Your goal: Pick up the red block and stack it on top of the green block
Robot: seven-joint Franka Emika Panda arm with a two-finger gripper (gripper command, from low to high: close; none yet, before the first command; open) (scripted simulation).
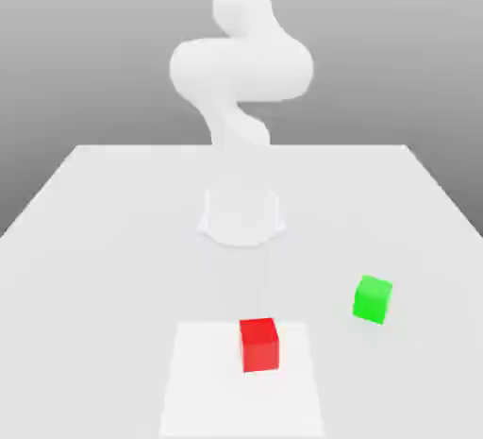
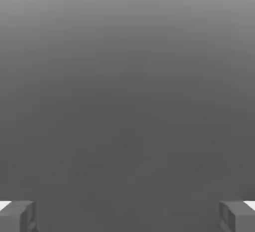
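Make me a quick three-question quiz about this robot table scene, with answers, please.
1. True or false: the red block already sits on the green block.
2. In the exterior view, the green block lies to which side of the red one? A) left B) right C) directly behind it
3. Fill in: in the hand view the gripper has its fingers set wide apart, so it is ____.

Key: 1 false, both rest apart on the table. 2 B. 3 open, with nothing between the fingers.
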